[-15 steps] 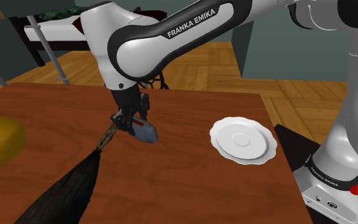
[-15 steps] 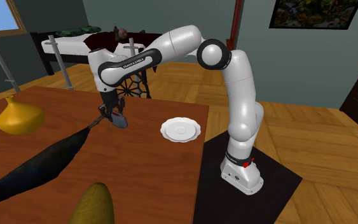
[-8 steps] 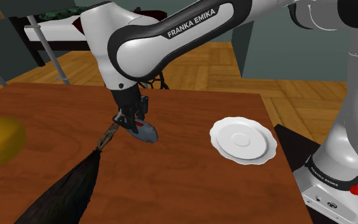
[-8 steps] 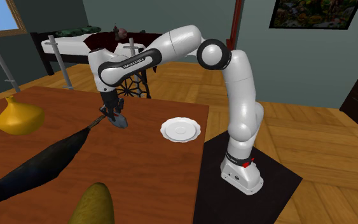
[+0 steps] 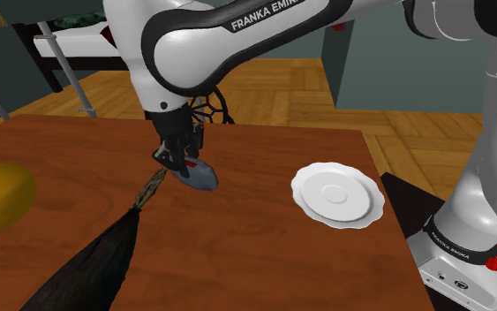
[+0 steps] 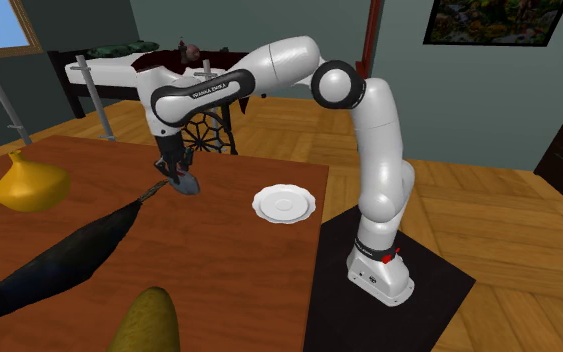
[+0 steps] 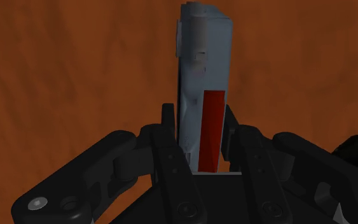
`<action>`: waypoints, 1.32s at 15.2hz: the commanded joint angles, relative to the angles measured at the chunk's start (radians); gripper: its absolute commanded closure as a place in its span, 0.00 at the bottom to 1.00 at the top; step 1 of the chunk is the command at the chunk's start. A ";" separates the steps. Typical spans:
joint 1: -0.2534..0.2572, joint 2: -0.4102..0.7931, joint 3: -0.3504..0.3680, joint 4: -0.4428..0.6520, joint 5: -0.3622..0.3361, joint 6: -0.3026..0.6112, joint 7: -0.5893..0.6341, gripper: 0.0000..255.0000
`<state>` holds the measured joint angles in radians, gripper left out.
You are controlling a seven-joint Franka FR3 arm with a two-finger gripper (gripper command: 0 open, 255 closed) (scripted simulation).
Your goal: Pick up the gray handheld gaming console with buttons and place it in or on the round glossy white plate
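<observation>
gripper (image 5: 183, 163) around console (image 5: 202, 178), dark bundle (image 5: 96, 261) seemingly beside

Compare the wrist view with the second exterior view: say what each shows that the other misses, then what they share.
Wrist view adds: the red strip down the grey console, and the black jaws clasping its sides. Second exterior view adds: the white plate toward that view's right of the console, the yellow gourd-like object, a long black object, and the white arm. Both: the console held in the jaws over the brown wooden table.
</observation>
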<state>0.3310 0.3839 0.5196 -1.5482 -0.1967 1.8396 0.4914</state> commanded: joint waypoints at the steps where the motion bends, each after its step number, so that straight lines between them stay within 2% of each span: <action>1: 0.001 -0.006 0.002 0.019 0.004 -0.025 -0.002 1.00; 11: 0.012 -0.011 0.007 0.140 0.010 -0.148 -0.010 1.00; 16: -0.082 -0.262 0.020 -0.169 0.129 -0.059 -0.078 1.00; 20: -0.117 -0.454 0.002 -0.366 0.227 -0.026 -0.153 1.00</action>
<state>0.2225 -0.0172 0.5275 -1.8595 0.0028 1.8041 0.3599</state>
